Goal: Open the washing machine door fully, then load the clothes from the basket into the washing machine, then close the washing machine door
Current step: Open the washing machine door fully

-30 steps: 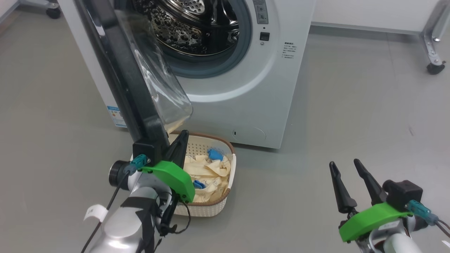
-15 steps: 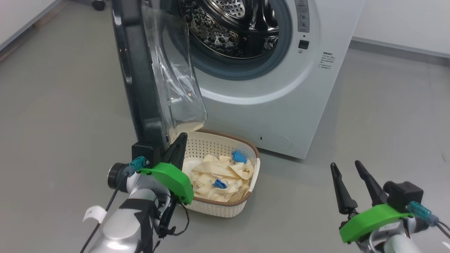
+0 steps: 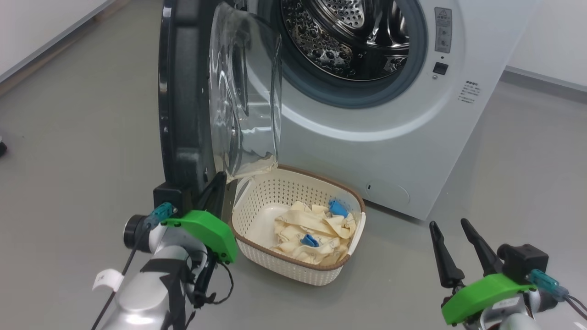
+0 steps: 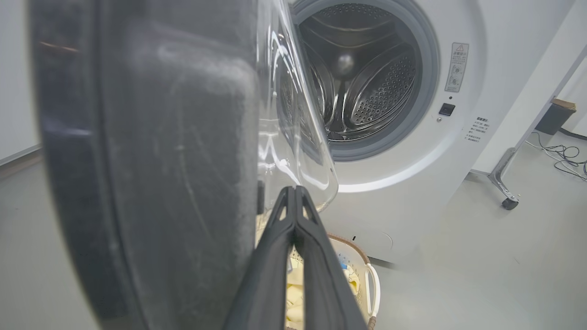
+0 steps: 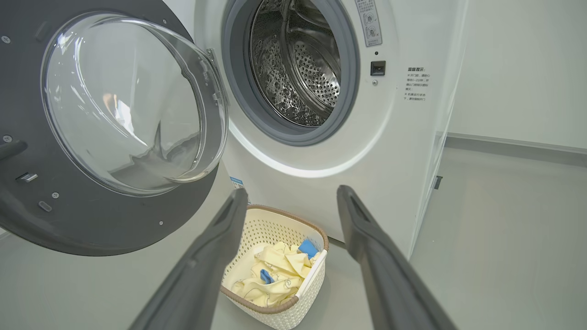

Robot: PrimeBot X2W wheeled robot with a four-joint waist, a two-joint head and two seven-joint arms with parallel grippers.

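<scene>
One door [image 3: 183, 91]: glossy blk rim, clear bowl.

Grey floor [image 3: 69, 137] all around me, white wall [image 5: 518, 68] at the back, a wheeled metal leg [image 4: 501, 172] and loose cables [image 4: 566, 156] beyond.

Your basket [image 3: 293, 270] sits on the floor [image 3: 69, 160] before the washing machine [image 3: 390, 151], clothes [image 3: 312, 229] inside, washing machine door [image 3: 183, 105] standing to its left.

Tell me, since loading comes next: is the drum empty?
Empty, as far as visible: bare steel drum; the clothes lie in the basket.
</scene>
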